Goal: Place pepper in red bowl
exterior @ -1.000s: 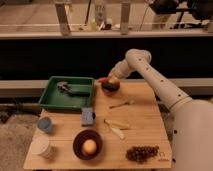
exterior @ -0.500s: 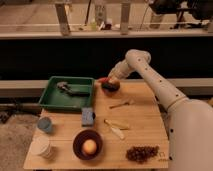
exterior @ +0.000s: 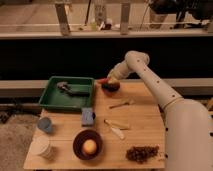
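The red bowl (exterior: 111,88) is small and round with a dark inside, and stands at the far edge of the wooden table, right of the green tray. My gripper (exterior: 109,81) is at the end of the white arm, directly over the bowl's far left rim. A small red piece, the pepper (exterior: 103,80), shows at the gripper's tip, just above the bowl's left edge. I cannot tell whether it is touching the bowl.
A green tray (exterior: 52,100) with a dark tool stands at the far left. A blue sponge (exterior: 88,116), pale utensils (exterior: 116,128), a larger dark maroon bowl (exterior: 76,141) holding a yellow-orange ball (exterior: 89,146), a blue cup (exterior: 45,124), a white cup (exterior: 41,147) and dark grapes (exterior: 142,153) lie on the table.
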Controlling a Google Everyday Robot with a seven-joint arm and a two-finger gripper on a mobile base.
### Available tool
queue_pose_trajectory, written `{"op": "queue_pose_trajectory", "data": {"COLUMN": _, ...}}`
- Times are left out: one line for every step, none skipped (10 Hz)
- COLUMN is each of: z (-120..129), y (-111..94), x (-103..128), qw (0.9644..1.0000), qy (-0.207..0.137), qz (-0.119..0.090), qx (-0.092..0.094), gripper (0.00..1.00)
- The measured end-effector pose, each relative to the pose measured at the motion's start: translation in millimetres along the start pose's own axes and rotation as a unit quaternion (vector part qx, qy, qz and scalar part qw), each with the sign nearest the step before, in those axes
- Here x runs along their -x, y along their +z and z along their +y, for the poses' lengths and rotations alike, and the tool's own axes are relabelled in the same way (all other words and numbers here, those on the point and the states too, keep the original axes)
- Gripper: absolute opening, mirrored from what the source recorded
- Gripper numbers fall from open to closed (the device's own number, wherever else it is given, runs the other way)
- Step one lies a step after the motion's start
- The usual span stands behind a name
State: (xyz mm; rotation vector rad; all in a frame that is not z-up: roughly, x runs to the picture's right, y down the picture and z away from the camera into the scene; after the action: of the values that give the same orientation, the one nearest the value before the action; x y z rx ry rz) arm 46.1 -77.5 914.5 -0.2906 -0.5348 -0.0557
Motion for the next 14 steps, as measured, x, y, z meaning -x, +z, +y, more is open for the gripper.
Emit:
{"op": "queue_pose_trajectory", "data": {"z": 0, "y": 3, "x": -2, "qw": 1.0, "qy": 0.0, "qz": 0.002, "qx": 0.001, "gripper": 0.0}}
{"op": "queue_pose_trajectory", "data": {"z": -1, "y": 5, "x": -4, "qw": 1.0, "qy": 0.001, "qz": 0.004, "qx": 0.002, "gripper": 0.0}}
{"op": "queue_pose_trajectory", "data": {"z": -1, "y": 6, "x": -7, "qw": 1.0, "qy": 0.002, "qz": 0.006, "qx": 0.003, "gripper": 0.01}}
{"op": "queue_pose_trajectory", "data": {"z": -2, "y": 7, "x": -10, "qw": 0.9999, "qy": 0.006, "qz": 0.011, "qx": 0.003, "gripper": 0.09}}
{"op": "queue_pose_trajectory", "data": {"z": -2, "y": 7, "x": -12, "qw": 0.9999, "qy": 0.009, "qz": 0.013, "qx": 0.002, "gripper": 0.18}}
{"op": "queue_pose_trajectory", "data": {"z": -2, "y": 8, "x": -14, "qw": 0.9998, "qy": 0.012, "qz": 0.017, "qx": 0.003, "gripper": 0.28}}
{"op": "queue_pose_trajectory", "data": {"z": -3, "y": 8, "x": -15, "qw": 0.9997, "qy": 0.014, "qz": 0.019, "qx": 0.003, "gripper": 0.41}}
{"op": "queue_pose_trajectory", "data": {"z": -3, "y": 10, "x": -16, "qw": 0.9996, "qy": 0.016, "qz": 0.022, "qx": 0.003, "gripper": 0.66}}
{"op": "queue_pose_trajectory", "data": {"z": -3, "y": 11, "x": -16, "qw": 0.9996, "qy": 0.019, "qz": 0.02, "qx": 0.004, "gripper": 0.78}}
{"op": "queue_pose_trajectory", "data": {"z": -3, "y": 11, "x": -17, "qw": 0.9996, "qy": 0.02, "qz": 0.018, "qx": 0.005, "gripper": 0.8}}
{"op": "queue_pose_trajectory", "data": {"z": -2, "y": 10, "x": -19, "qw": 0.9996, "qy": 0.021, "qz": 0.018, "qx": 0.005, "gripper": 0.8}}
{"op": "queue_pose_trajectory", "data": {"z": -2, "y": 10, "x": -19, "qw": 0.9996, "qy": 0.021, "qz": 0.018, "qx": 0.004, "gripper": 0.8}}
{"op": "queue_pose_trajectory", "data": {"z": -2, "y": 10, "x": -18, "qw": 0.9997, "qy": 0.019, "qz": 0.017, "qx": 0.005, "gripper": 0.8}}
{"op": "queue_pose_trajectory", "data": {"z": -2, "y": 11, "x": -17, "qw": 0.9997, "qy": 0.016, "qz": 0.016, "qx": 0.006, "gripper": 0.8}}
